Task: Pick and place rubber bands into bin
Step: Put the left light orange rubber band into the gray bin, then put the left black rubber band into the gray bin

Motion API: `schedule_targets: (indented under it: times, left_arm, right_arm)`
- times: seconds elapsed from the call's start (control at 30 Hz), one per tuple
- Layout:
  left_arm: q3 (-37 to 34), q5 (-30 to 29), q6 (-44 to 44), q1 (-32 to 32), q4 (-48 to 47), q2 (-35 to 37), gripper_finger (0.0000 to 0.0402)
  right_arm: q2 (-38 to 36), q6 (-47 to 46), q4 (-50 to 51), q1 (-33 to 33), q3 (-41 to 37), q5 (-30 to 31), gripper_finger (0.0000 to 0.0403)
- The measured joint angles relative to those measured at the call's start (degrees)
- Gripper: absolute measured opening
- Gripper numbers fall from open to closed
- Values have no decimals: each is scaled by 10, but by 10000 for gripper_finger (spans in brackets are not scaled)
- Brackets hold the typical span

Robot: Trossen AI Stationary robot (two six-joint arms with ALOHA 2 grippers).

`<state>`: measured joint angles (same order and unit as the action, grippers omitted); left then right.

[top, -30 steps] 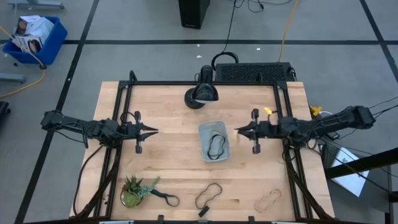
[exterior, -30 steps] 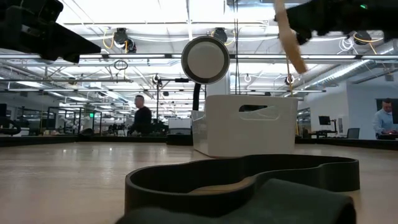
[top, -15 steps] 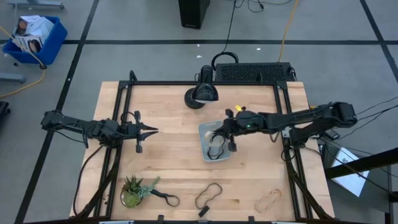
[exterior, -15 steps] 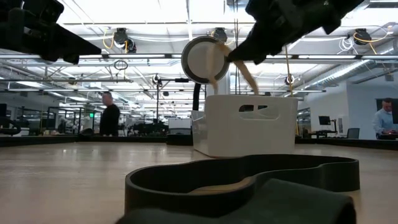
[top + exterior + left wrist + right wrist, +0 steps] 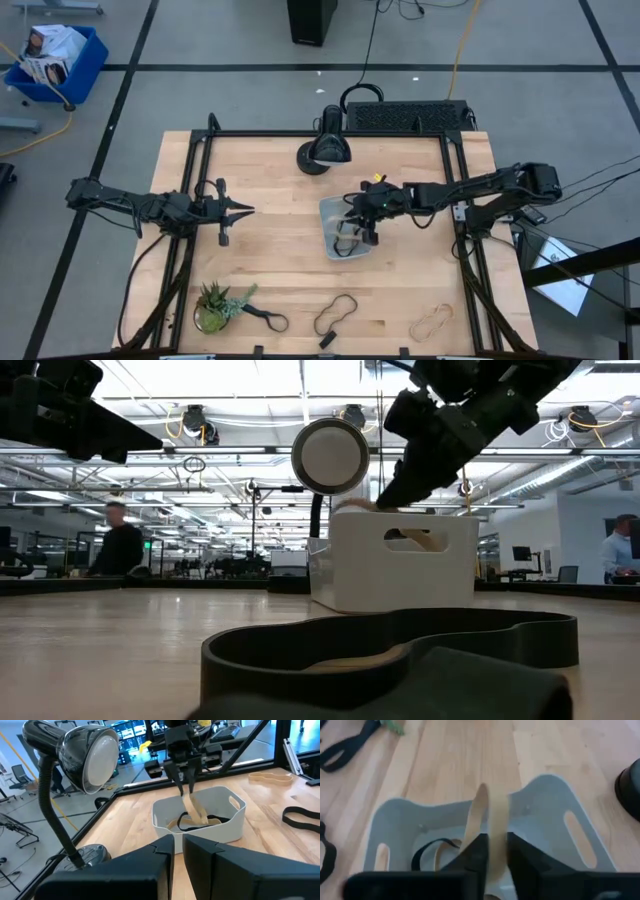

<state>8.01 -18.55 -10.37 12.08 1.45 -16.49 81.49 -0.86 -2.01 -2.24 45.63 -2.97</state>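
Tan rubber band [image 5: 194,812] is being let go by the right gripper [image 5: 352,222], dangling down into the bin [image 5: 327,208]; lower end looks to be already inside, resting by the black band [image 5: 347,240] that lies on the bin floor. Right wrist view confirms it: fingers opening around the tan strip directly over the tray, black loop visible underneath. So this is the drop-off step, release not done yet. Left gripper [image 5: 247,210] is parked over bare table well left of the bin, fingers together, holding nothing. Progress by my count: one black band binned, one tan band about to be. Left on the table near the front edge: a black band [image 5: 335,312] near the middle, a tan band [image 5: 431,321] towards the right, and another black band [image 5: 264,317] just beside the small potted plant [image 5: 212,304]. Desk lamp [image 5: 327,147] sits behind the bin, clear of the work. Roughly two of five handled, three picks to go.
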Motion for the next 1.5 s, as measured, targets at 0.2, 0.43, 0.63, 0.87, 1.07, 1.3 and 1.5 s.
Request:
schedule_targets:
  times: [0.2,0.43,0.63,0.87,1.07,1.3,1.5]
  left_arm:
    - [0,0,1,0,0,0,47]
    - [0,-11,7,0,0,0,47]
    - [0,-10,37,0,-3,0,47]
    - [0,4,40,0,-7,-17,47]
    - [0,5,59,0,-5,-39,47]
    - [3,18,88,0,18,-101,21]
    - [72,69,126,9,5,-219,6]
  right_arm:
    - [-10,-10,-1,0,0,2,187]
    - [-89,13,-3,3,0,-1,216]
    - [-194,71,-34,22,-37,-3,114]
    - [-315,91,-145,16,-160,-1,13]
    - [-382,73,-213,3,-245,-1,2]
    - [-407,74,-328,3,-337,-1,2]
    - [-421,81,-376,-19,-374,-1,1]
